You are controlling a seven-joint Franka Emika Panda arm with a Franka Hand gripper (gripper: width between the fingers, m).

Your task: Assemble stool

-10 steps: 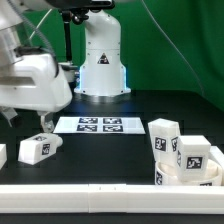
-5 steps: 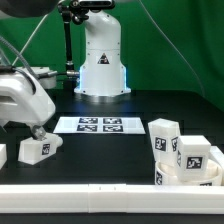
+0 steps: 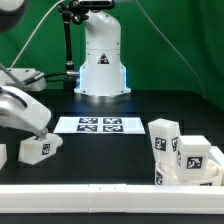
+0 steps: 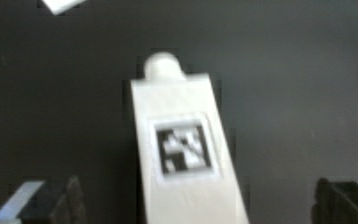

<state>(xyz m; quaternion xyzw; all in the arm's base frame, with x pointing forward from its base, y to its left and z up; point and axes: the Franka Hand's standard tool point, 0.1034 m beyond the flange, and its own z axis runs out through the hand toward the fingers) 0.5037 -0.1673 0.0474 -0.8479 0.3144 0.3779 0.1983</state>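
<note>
Noted gripper (image 4: 202, 203) spread wide, holding nothing, fingers (image 4: 48, 202) standing either side of a stool leg (image 4: 179, 130) without contact. Found that leg (image 3: 38, 148) lying on the black table (image 3: 120, 162) at the exterior view's left, near the marker board (image 3: 100, 124). Found further legs (image 3: 165, 138) clustered well apart at the exterior view's right.

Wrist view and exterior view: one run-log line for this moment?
stage: pre-grasp | fingers: open, either side of leg, not touching | held: nothing | other white parts: exterior view's right
</note>
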